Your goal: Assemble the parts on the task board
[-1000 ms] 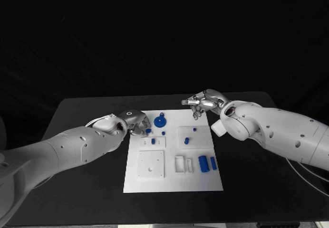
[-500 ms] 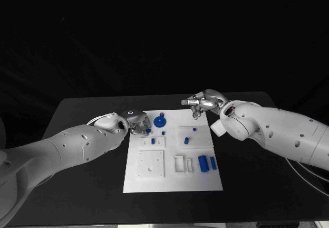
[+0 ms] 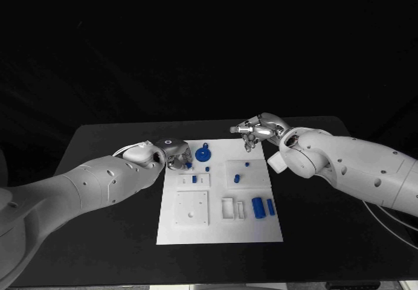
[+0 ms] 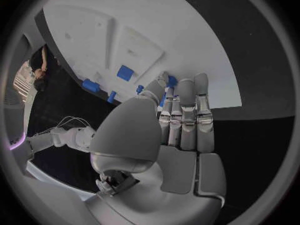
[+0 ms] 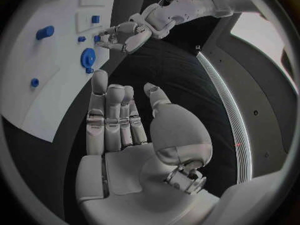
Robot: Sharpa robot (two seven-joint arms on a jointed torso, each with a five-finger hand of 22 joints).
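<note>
Hovering over the task board (image 3: 218, 232), the left robot hand closing on a small blue part, the right one empty.

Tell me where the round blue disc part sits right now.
In the head view the round blue disc lies on the task board near its far edge, left of centre, just beside the left hand. A small blue peg sits just nearer than it.

lab | black table (image 3: 104, 241) | dark backdrop | white task board (image 3: 218, 232)
</note>
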